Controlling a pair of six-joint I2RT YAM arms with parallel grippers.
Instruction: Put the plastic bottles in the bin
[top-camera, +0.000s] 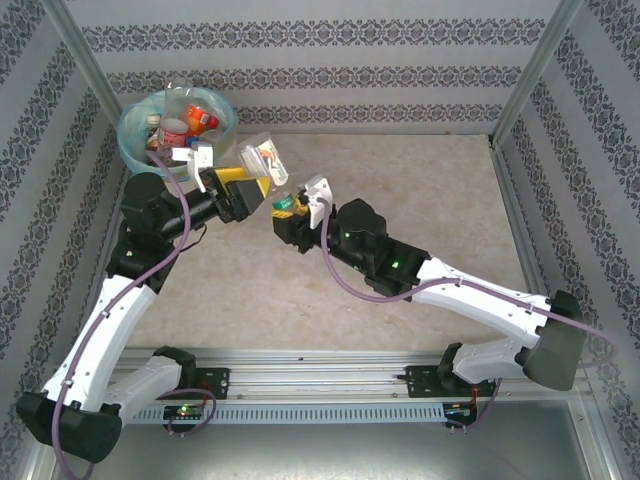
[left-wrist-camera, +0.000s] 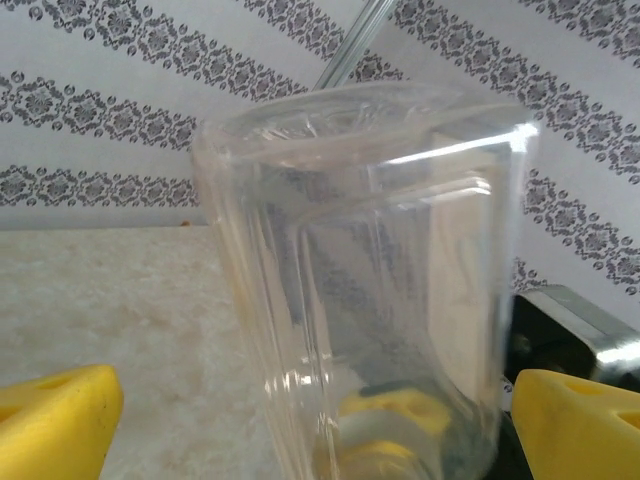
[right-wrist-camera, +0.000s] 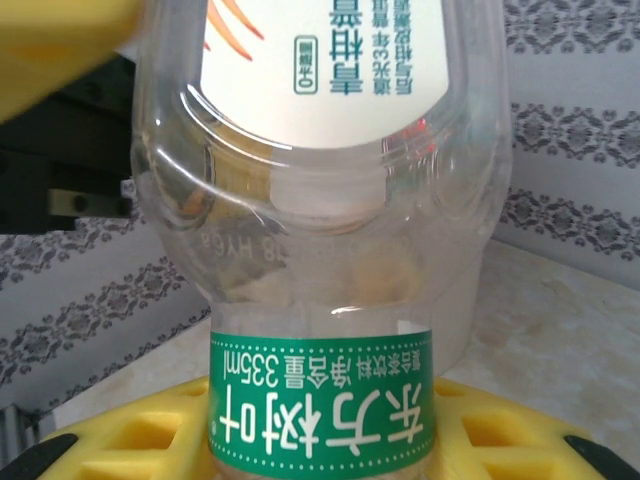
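Note:
One clear plastic bottle (top-camera: 264, 158) with a white and orange label hangs between the two arms, just right of the bin. My right gripper (top-camera: 287, 206) is shut on its green-labelled neck (right-wrist-camera: 320, 395), the yellow fingers (right-wrist-camera: 130, 440) pressing both sides. Its square body (left-wrist-camera: 370, 270) reaches between the wide-open fingers (left-wrist-camera: 55, 425) of my left gripper (top-camera: 258, 174), with a gap on each side. The round bin (top-camera: 133, 150) with its blue-green liner stands at the far left and holds several bottles (top-camera: 178, 128) with red labels and caps.
Patterned walls and metal frame posts (top-camera: 520, 80) close in the beige table (top-camera: 420, 190). The arms' mounting rail (top-camera: 320, 385) runs along the near edge. The left arm's purple cable (top-camera: 165, 255) loops beside its elbow.

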